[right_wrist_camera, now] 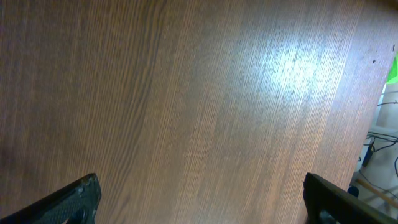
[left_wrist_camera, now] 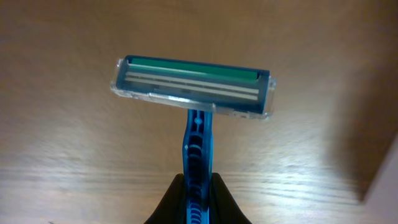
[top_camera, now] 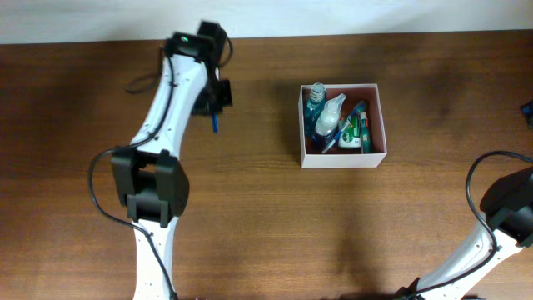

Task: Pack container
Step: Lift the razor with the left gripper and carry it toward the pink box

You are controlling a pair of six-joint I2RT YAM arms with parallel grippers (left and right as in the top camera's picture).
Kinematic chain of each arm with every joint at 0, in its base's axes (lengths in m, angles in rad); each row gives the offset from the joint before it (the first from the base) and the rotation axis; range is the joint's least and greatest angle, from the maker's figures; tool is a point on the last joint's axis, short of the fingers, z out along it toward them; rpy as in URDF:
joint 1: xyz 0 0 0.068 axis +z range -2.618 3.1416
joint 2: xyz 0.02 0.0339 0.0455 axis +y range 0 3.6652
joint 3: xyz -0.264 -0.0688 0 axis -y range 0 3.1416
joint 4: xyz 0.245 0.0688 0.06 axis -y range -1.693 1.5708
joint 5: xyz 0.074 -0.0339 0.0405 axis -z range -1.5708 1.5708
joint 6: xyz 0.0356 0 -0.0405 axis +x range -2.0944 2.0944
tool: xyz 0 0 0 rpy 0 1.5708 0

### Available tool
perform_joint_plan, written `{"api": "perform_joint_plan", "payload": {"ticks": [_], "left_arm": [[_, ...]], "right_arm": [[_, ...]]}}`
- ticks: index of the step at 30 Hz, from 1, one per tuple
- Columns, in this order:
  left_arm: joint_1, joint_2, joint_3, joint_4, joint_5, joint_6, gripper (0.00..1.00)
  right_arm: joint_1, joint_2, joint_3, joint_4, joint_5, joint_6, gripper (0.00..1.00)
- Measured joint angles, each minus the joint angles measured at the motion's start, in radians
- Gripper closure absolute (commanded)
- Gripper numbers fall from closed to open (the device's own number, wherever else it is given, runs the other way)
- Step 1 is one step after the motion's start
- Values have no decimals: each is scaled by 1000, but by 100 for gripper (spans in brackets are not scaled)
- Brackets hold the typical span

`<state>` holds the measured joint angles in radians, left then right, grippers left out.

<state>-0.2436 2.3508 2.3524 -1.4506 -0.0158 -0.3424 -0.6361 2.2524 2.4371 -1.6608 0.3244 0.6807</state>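
1. Left gripper (top_camera: 213, 98): overhead view, approx. 10 o'clock from table (top_camera: 266, 217) centre. Left wrist view: black fingers (left_wrist_camera: 168, 202) clamped on the blue handle of a razor (left_wrist_camera: 194, 87). Razor head sits at 12 o'clock from the fingertips, crosswise to the handle, and has a clear guard w/ green strip along the top edge. Razor is off the wood surface. Overhead, only a short blue piece of the razor (top_camera: 215, 125) shows below the gripper, at 6 o'clock from it.

2. Container (top_camera: 343, 159): approx. 1 o'clock from table centre, at 3 o'clock from the left gripper and well apart from it. It rests flat on the table, w/ white walls and a reddish floor.
   - Contents are packed toward the container's 9 o'clock side.
   - Blue-tinted bottle (top_camera: 315, 98) in the 11 o'clock corner.
   - White bottle (top_camera: 331, 117) just beside it.
   - Green-and-white tube (top_camera: 356, 132) toward 4 o'clock.
   - Other small blue items sit among them; type cannot be told.

3. Right gripper (right_wrist_camera: 202, 202): fingers (right_wrist_camera: 74, 199) set wide apart, nothing between them, bare wood below. Overhead, only the right arm (top_camera: 500, 221) shows, at the 4 o'clock edge. The gripper itself is out of that view.
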Motion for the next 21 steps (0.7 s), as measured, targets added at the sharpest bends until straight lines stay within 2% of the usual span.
{"api": "perform_joint_plan", "payload": {"ticks": [12, 16, 21], "left_arm": [[-64, 0, 544, -72, -1, 55, 99], [-136, 0, 640, -46, -1, 58, 99], [-249, 0, 655, 24, 0, 59, 99]], "right_arm": [[0, 0, 0, 0, 1, 0, 1], [0, 0, 0, 0, 1, 0, 1], [0, 0, 0, 0, 1, 0, 1]]}}
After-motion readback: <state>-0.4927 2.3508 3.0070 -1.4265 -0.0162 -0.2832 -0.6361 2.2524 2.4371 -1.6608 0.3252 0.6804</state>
